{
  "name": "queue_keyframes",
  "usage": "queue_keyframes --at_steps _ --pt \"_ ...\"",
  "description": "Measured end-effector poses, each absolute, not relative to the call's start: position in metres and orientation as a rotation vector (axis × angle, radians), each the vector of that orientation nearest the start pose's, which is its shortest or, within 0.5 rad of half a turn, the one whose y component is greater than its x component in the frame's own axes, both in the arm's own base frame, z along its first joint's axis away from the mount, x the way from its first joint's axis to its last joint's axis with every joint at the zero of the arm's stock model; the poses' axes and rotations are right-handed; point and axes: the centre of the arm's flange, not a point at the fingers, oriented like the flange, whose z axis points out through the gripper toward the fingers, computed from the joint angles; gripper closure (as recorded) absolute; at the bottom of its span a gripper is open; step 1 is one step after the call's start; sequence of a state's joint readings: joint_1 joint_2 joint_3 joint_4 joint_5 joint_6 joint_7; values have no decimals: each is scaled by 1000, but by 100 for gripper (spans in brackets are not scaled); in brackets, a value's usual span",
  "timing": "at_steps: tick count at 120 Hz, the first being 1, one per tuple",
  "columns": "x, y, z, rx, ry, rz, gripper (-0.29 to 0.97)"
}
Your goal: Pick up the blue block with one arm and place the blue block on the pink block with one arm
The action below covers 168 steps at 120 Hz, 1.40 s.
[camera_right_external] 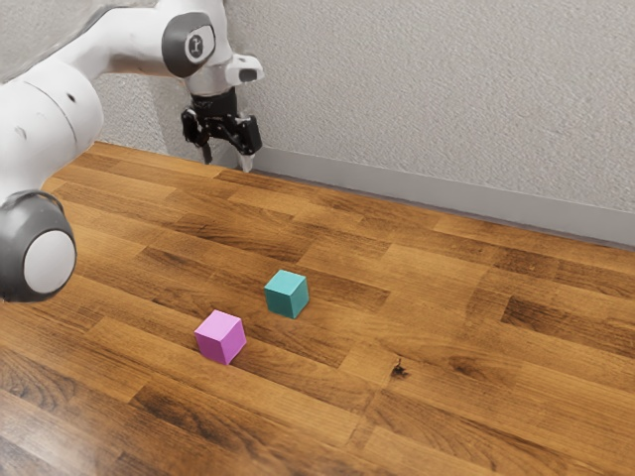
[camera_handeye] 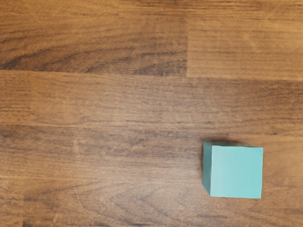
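Matt block point(camera_right_external: 287, 293), grained wooden tabletop point(camera_right_external: 476, 327)

wood-plank tabletop point(camera_right_external: 476, 297) being shown in warm brown, speckly grey wall point(camera_right_external: 446, 79) being seen behind it, pale strip point(camera_right_external: 446, 198) being run along the join, small dark knot point(camera_right_external: 399, 370) being spotted in the grain

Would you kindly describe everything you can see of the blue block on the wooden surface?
The blue block is a small, plain cube of teal-blue colour, with a matte, uniform surface and crisp edges; its top face looks lighter than its sides. It sits flat and upright on the wooden table, casting a thin shadow. Only the table touches it: the pink block lies close by, toward the exterior view's lower left, with a gap between them, and the open end effector hangs well away from it, empty.
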<state>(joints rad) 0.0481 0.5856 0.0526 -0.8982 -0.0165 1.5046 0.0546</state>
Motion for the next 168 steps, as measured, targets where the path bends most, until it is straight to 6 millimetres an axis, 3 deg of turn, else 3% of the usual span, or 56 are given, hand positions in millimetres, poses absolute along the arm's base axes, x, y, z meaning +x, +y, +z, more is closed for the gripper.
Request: queue_keyframes --at_steps 11,21,31,46,62,86,111,138,168 --pt "737 59 483 -3128 -73 27 2" --pt "749 59 449 -3133 -85 30 2" --pt "745 54 438 -3138 -89 42 2" --pt "721 21 419 -3111 -19 79 2" --pt "700 15 402 -3090 -1 76 2" --pt "705 -26 411 -3088 87 -65 2" --pt "707 -47 418 -3093 121 -138 2" --pt "714 -41 332 -3093 105 -16 2" --pt "717 -42 304 -3093 104 -2 2"
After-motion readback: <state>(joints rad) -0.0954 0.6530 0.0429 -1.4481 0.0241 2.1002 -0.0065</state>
